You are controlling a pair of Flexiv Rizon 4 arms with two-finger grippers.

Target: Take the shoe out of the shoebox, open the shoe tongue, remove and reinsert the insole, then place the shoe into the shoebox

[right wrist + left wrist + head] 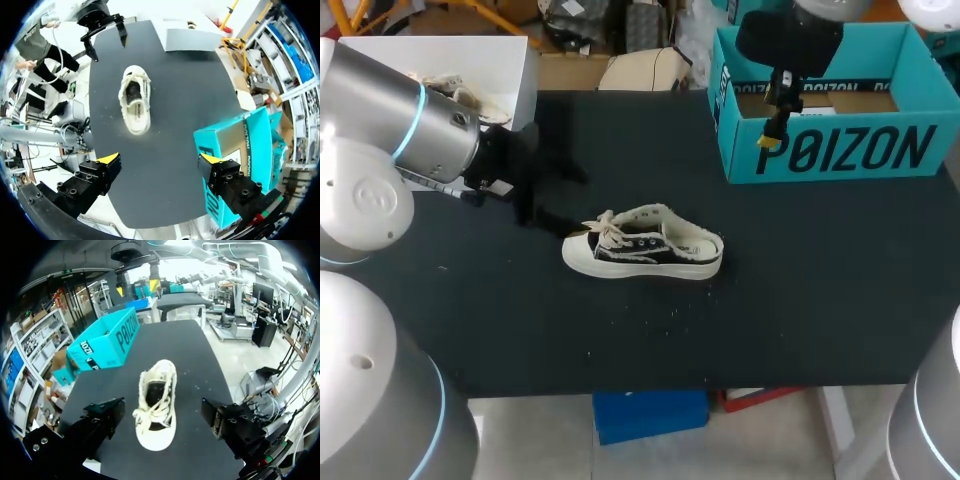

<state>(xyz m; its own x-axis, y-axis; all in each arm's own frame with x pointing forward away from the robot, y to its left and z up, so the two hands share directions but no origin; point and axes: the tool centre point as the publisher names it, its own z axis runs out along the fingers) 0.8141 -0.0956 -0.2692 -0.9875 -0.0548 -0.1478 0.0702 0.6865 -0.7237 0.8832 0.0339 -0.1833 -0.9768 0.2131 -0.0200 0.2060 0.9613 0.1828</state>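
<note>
Black canvas low-top shoe with white sole and cream laces (645, 245) is out on the black table (800, 300), just ahead of left gripper (161, 412), toe towards it. Left gripper released, empty. Right gripper (160, 160) likewise, beside teal cardboard shoebox (840, 150). Probable step: tongue opening. Next move calls for pinching the tongue while the heel is steadied.

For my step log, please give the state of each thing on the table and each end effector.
shoe: out of the box, upright on its sole on the table.
shoebox: open, standing on the table.
left end effector: open, empty, near the shoe's toe.
right end effector: open, empty, by the shoebox.
</note>
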